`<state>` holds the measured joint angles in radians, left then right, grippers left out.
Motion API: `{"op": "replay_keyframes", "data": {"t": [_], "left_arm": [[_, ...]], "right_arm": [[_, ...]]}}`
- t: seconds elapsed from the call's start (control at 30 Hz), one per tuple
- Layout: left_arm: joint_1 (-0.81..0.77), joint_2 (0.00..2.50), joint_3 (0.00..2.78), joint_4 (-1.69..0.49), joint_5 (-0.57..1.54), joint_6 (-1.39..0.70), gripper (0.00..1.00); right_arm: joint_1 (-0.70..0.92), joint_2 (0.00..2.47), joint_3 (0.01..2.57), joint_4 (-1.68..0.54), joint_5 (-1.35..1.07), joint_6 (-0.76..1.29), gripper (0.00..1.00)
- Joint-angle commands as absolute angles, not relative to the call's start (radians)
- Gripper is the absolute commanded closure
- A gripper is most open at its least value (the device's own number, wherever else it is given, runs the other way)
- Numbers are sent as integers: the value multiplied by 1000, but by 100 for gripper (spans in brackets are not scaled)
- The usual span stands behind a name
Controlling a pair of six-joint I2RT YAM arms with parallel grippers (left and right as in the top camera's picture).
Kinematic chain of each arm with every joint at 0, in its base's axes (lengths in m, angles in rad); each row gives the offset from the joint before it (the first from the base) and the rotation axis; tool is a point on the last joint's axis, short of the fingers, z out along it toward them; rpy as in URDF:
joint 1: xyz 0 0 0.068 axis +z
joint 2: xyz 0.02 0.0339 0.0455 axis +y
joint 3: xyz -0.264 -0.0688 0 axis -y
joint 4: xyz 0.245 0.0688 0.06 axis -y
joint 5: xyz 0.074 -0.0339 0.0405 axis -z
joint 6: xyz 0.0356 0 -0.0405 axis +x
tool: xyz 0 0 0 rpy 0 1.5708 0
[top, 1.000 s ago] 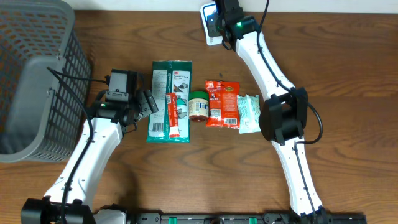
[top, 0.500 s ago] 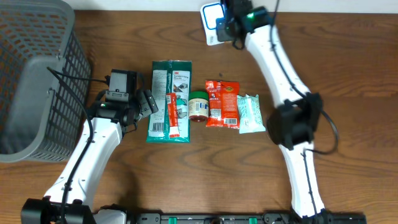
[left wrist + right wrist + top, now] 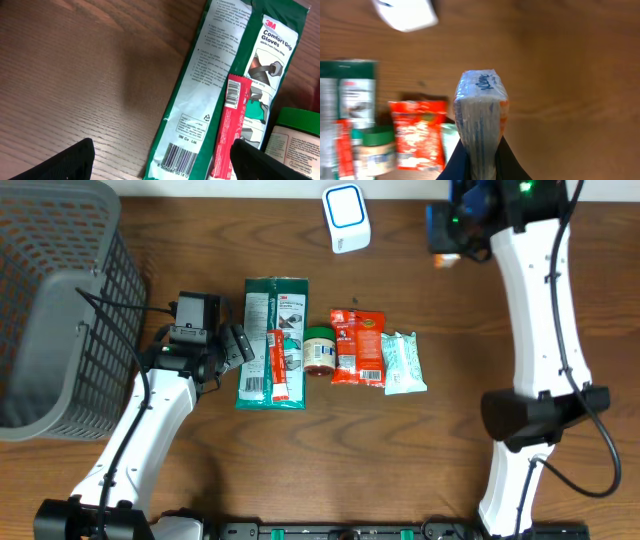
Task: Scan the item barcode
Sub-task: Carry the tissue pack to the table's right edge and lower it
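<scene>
Tissue pack (image 3: 481, 107) gripped right of the scanner (image 3: 346, 218)
Right jaws are clenched on one end; it is judged soft, light, slippery. Left jaws are released.

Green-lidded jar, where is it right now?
In the overhead view the green-lidded jar sits in the middle of the row of items, between the green glove pack and the red snack bag.

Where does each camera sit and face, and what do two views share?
Overhead: above the table, facing straight down; both arms show.
Left wrist: on the left gripper, low, facing the gloves pack; its open jaws show.
Right wrist: raised, facing down past the tissue pack in the right gripper.
Shared: all three show the gloves pack.
</scene>
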<state>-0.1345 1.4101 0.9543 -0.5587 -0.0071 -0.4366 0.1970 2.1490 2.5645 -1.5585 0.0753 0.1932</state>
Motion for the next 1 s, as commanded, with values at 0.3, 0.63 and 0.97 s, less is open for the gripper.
{"op": "replay_keyframes", "data": {"t": [0.3,0.63,0.97], "left_arm": [[-131,1405,971,-561,-27,-427,13],[-131,1405,971,-561,-27,-427,13],[-131,1405,971,-561,-27,-427,13]], "right_arm": [[-105,2179,2092,-1452,363,277,99],[-279,2179,1765,-1137,496,277,99],[-345,2179,1690,-1026,476,276,95]]}}
